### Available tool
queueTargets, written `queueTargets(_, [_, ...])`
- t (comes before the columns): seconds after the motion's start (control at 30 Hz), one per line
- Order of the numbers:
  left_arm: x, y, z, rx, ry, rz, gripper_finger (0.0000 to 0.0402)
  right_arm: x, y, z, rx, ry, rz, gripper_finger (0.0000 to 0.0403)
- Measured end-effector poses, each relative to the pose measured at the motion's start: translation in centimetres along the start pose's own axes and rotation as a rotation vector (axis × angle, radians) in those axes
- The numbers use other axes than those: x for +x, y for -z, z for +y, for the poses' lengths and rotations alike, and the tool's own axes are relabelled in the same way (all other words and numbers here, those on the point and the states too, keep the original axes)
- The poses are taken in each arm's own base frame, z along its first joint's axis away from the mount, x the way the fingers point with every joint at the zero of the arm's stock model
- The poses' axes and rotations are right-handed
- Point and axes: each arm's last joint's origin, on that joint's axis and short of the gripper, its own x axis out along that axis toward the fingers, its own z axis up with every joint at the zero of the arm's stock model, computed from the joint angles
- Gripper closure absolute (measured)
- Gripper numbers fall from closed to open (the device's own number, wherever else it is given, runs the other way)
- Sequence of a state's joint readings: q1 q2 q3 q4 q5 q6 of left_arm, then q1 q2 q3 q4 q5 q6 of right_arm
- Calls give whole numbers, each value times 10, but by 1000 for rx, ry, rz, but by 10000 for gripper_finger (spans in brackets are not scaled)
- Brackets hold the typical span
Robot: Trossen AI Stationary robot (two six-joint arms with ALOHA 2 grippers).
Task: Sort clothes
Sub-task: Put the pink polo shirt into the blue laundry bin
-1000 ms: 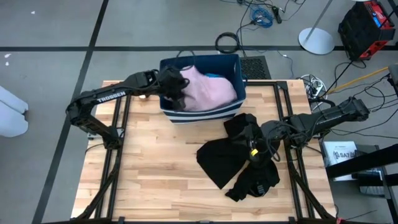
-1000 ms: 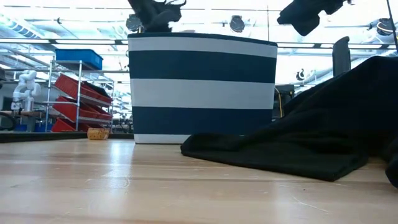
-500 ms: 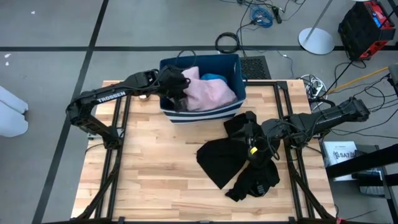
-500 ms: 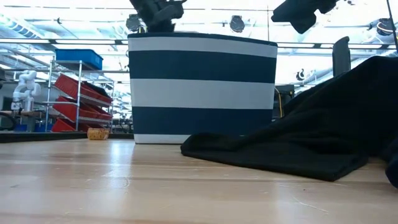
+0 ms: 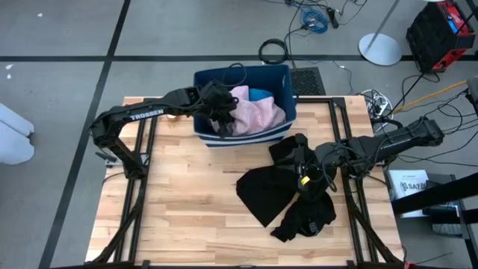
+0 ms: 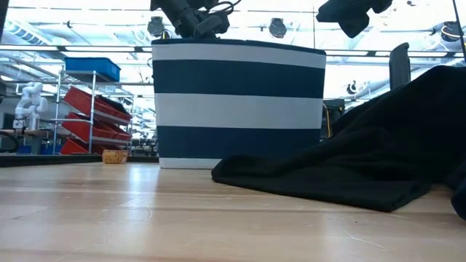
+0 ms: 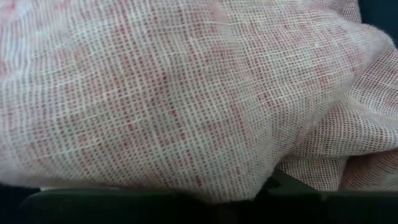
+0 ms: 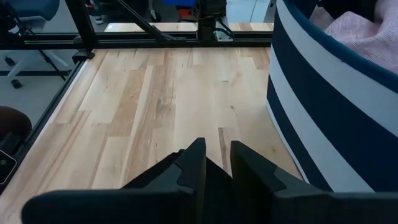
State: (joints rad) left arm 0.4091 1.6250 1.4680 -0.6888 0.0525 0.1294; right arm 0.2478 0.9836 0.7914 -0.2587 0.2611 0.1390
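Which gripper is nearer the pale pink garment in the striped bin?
Left. The left gripper is inside the dark blue fabric bin, against the pale pink garment; the right gripper is over the black clothes outside it.

Clothes (image 5: 258, 112) lie in the bin (image 5: 243, 138) at the table's (image 5: 187, 209) back edge; more garments (image 5: 287, 194) lie right of centre.

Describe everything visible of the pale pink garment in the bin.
The pale pink garment is a loosely woven, gauzy cloth, crumpled in soft folds. It lies inside the dark blue bin, filling most of it, with a teal piece showing beside it toward the bin's far side. The left gripper reaches over the bin's rim onto the garment's left edge; its wrist camera sees the weave right up close.
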Motion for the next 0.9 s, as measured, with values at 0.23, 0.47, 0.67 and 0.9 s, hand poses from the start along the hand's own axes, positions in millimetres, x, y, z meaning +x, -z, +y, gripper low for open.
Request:
queueTargets(0.23, [-3,0,0,2,9,-7,331,0,0,0,1,0,1,339])
queueTargets(0.47, [-17,-2,3,45,-111,-38,329,0,0,0,-2,0,1,339])
queueTargets(0.67, [-33,-6,5,45,-207,-99,329,0,0,0,-2,0,1,339])
queueTargets(0.9, [-49,-15,20,-50,-365,-159,328,0,0,0,-12,3,0,339])
